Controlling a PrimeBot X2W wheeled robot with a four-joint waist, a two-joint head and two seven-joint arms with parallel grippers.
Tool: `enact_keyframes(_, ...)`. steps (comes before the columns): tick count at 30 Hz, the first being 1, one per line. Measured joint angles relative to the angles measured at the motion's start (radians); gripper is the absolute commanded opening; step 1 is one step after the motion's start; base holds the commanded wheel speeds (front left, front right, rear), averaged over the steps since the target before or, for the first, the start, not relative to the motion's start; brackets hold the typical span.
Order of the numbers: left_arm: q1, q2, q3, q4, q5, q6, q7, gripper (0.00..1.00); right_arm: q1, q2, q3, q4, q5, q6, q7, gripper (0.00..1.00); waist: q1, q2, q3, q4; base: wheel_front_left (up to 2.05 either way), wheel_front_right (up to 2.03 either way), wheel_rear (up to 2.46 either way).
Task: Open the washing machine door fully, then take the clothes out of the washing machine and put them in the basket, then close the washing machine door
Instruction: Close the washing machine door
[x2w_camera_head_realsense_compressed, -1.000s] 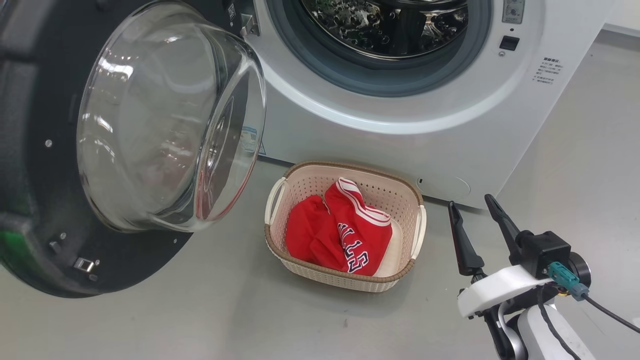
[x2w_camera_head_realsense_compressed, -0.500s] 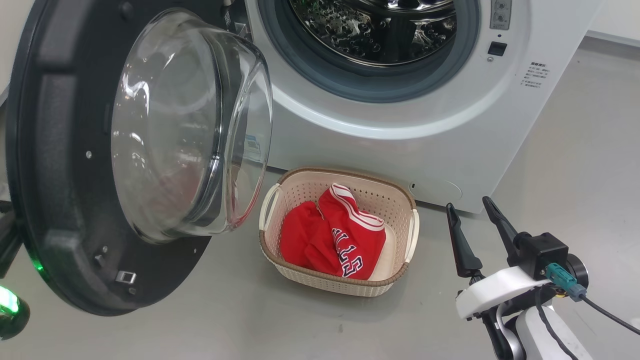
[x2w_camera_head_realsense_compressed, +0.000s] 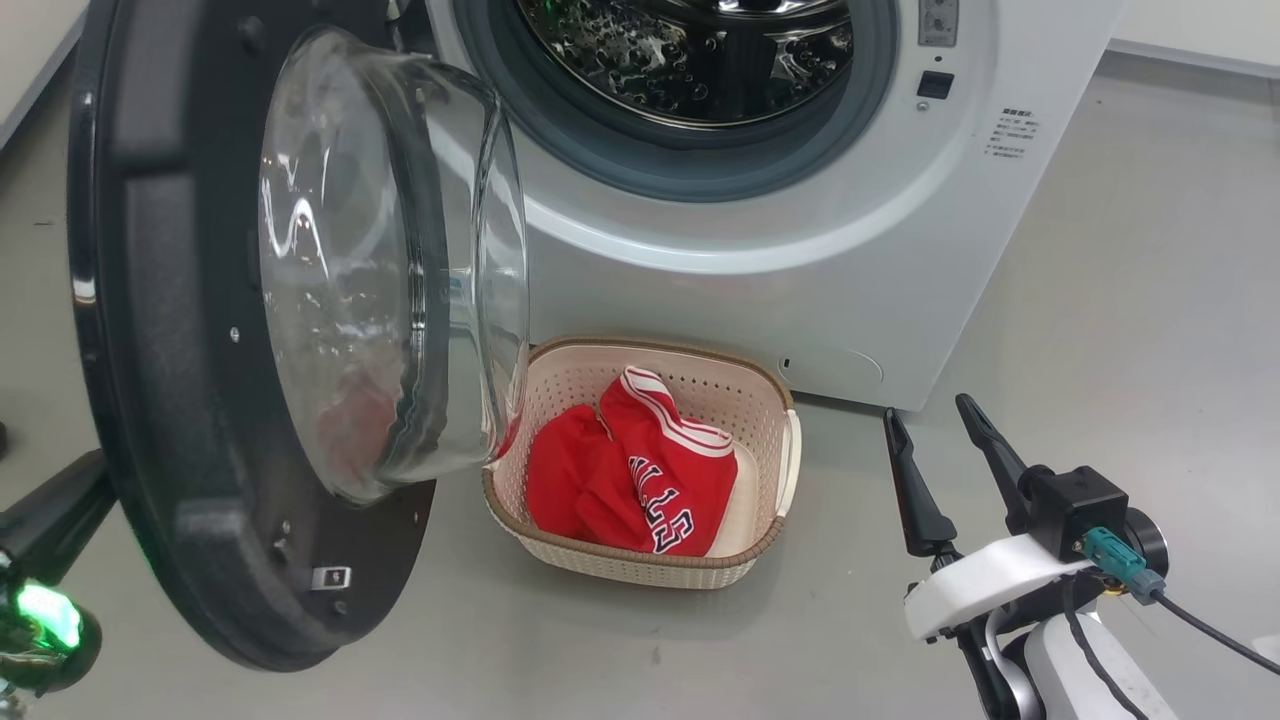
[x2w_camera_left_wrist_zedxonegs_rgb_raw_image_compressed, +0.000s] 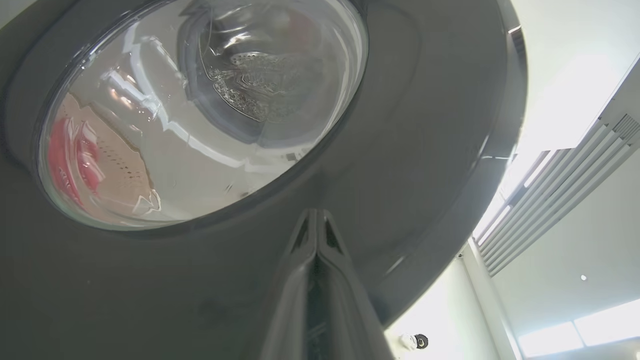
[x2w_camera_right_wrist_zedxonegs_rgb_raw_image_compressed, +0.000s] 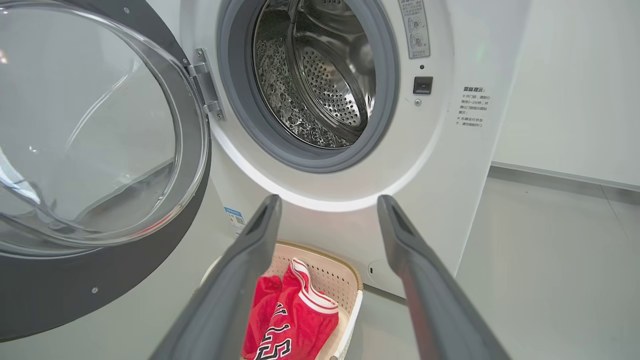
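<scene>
Left gripper (x2w_camera_left_wrist_zedxonegs_rgb_raw_image_compressed: 315, 220), fingers shut together and empty, rests against the washing machine door (x2w_camera_left_wrist_zedxonegs_rgb_raw_image_compressed: 425, 125) outer ring. Door has swung partway toward the washing machine (x2w_camera_head_realsense_compressed: 800, 270). Beyond the door, red jersey (x2w_camera_head_realsense_compressed: 630, 480) lies in the basket (x2w_camera_head_realsense_compressed: 775, 420). Right gripper (x2w_camera_head_realsense_compressed: 925, 408) open, idle. Judged: closing underway.

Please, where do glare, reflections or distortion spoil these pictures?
Head view: white highlights streak the glass of the washing machine door, and a green glow flares at lower left. Left wrist view: the ceiling lights are blown out, and the glass bends the clothes into a smear. Right wrist view: evenly lit, drum sharp.
</scene>
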Motion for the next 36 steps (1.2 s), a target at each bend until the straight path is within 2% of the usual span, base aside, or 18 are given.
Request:
enact_keyframes(12,0.022,-0.022,-0.067,-0.113,-0.019,-0.006,0.071,0.00,-0.001,0.004,-0.001,-0.002,0.004,-0.007,0.000,1.00,0.0000,0.0000,0.019,-0.054,0.00,0.00,0.00)
enact_keyframes(21,0.035,-0.041,-0.112,-0.198,-0.026,-0.006,0.085,0.00,-0.022,0.008,0.001,-0.008,0.006,-0.007,-0.008,1.00,0.0000,0.0000,0.038,-0.107,0.00,0.00,0.00)
enact_keyframes(36,0.001,-0.062,-0.171,-0.290,-0.026,0.038,0.087,0.00,-0.057,0.018,0.014,-0.015,0.015,-0.007,-0.009,1.00,0.0000,0.0000,0.101,-0.216,0.00,0.00,0.00)
